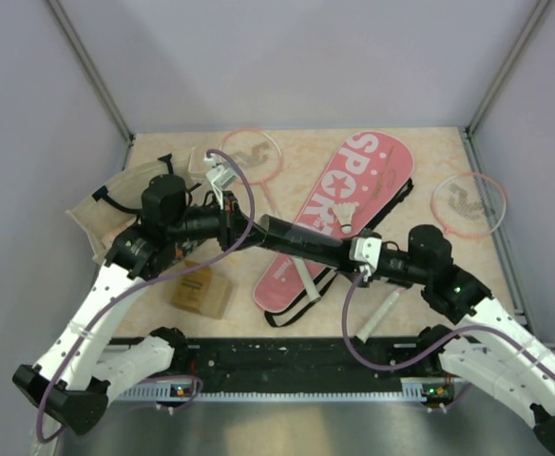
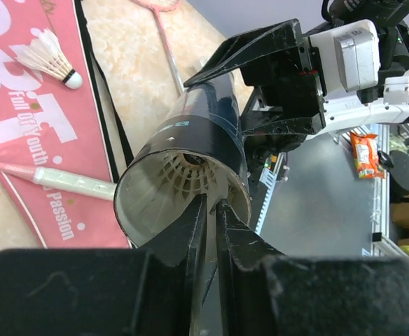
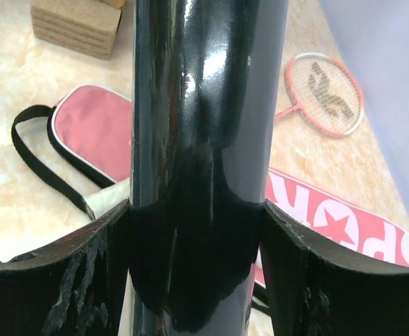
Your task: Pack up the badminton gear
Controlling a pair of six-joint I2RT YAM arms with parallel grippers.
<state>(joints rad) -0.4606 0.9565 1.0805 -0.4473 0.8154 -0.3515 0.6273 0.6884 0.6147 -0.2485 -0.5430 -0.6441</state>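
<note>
**Tube held over the table's middle**

The left gripper (image 2: 210, 207) is seen with its fingers almost together at the open mouth of the black tube (image 2: 211, 119); whether anything is pinched cannot be told. The tube is clenched by the right gripper (image 3: 194, 210) above the pink cover (image 1: 354, 180), on which a shuttlecock (image 1: 339, 211) is laid. One racket (image 1: 468, 202) is placed near the right edge.

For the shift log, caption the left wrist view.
Right gripper holds the black teal-lettered tube, white shuttlecock inside, mouth facing left gripper.
</note>
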